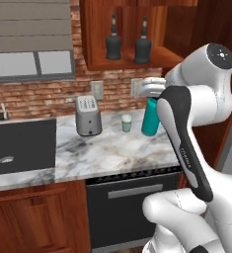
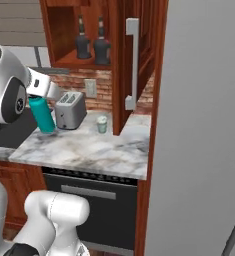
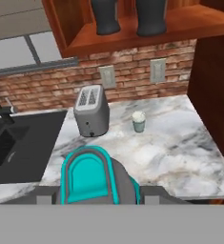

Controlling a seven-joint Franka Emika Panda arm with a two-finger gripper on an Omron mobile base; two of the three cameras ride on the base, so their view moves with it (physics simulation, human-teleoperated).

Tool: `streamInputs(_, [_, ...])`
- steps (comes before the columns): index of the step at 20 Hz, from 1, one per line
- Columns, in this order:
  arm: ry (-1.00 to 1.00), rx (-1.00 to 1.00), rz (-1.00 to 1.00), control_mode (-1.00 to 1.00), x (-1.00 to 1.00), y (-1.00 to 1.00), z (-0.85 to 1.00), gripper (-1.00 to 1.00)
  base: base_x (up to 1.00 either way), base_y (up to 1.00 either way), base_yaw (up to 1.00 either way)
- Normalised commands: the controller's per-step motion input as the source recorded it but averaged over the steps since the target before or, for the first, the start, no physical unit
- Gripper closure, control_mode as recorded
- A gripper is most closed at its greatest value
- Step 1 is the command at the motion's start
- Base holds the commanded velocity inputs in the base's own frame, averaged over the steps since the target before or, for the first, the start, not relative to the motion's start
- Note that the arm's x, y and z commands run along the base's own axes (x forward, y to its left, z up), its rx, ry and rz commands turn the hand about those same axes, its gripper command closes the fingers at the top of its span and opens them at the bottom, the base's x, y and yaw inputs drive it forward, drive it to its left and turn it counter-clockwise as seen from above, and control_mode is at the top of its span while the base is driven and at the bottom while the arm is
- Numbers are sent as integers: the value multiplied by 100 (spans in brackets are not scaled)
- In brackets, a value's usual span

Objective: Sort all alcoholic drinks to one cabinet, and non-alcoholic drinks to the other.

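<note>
My gripper (image 1: 154,98) is shut on the top of the slim teal bottle (image 1: 150,119), which hangs slightly tilted in front of the marble counter (image 1: 112,153), right of the toaster. From the right base view the gripper (image 2: 38,97) grips the teal bottle (image 2: 44,117) left of the toaster. The hand view looks down on the bottle (image 3: 89,176). A small pale green cup (image 1: 126,123) (image 2: 102,124) (image 3: 138,122) stands on the counter near the wall. Two black bottles (image 1: 113,44) (image 1: 142,47) stand side by side on the shelf of the open wooden wall cabinet (image 1: 95,34).
A silver toaster (image 1: 88,116) stands left of the cup. A dark sink (image 1: 19,143) lies at the counter's left end. The cabinet's open door with a grey handle (image 2: 132,62) juts out above the counter's right end, beside a tall grey fridge (image 2: 204,125).
</note>
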Motion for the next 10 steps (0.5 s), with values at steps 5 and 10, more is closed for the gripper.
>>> streamInputs(5, [0, 0, 0, 100, 0, 0, 0, 100, -10, 72, -2])
streamInputs(10, [0, 0, 0, 100, 0, 0, 0, 100, 0, 91, 0])
